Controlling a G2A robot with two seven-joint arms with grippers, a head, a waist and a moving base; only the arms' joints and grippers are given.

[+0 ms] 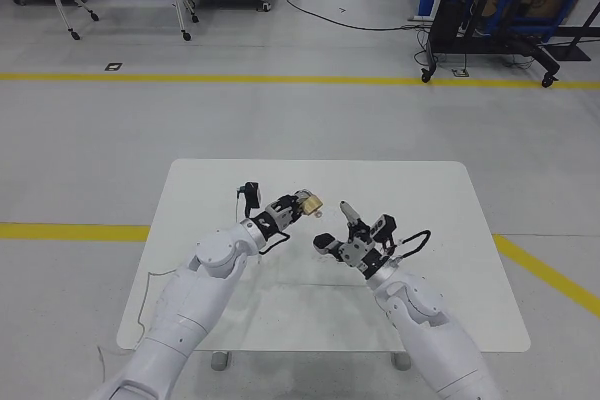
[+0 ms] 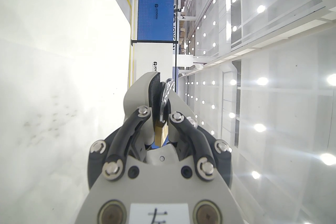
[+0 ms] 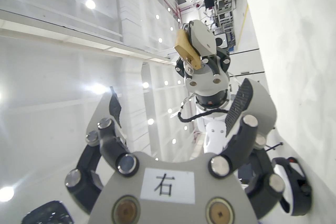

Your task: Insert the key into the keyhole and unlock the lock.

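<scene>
The left hand (image 2: 162, 87) is pinched narrow on the one brass padlock (image 2: 160, 134). Its two pads grip the steel shackle (image 2: 167, 92), and the brass body sticks out beside the fingertips. The top view shows the same left hand (image 1: 285, 211) with the padlock (image 1: 310, 204) raised above the white bench (image 1: 430, 300).

The right hand (image 3: 176, 104) is spread wide and holds nothing. Its ribbed pads (image 3: 237, 104) are well apart and touch nothing. In the top view the right hand (image 1: 365, 223) sits near the padlock, apart from it and on the side away from the left arm.

There is one key (image 3: 188, 68). It is silver, and its head sticks out of the padlock's (image 3: 185, 47) end face, opposite the shackle, so it stands in the keyhole. The left hand (image 3: 193, 26) is seen here from its far side, beyond the open right fingers.

In all there are two hands, one padlock, one key and one bench.

In the left wrist view the brass body hides the key. In the top view the key is small but can be made out. I cannot tell whether the shackle is latched or sprung.
</scene>
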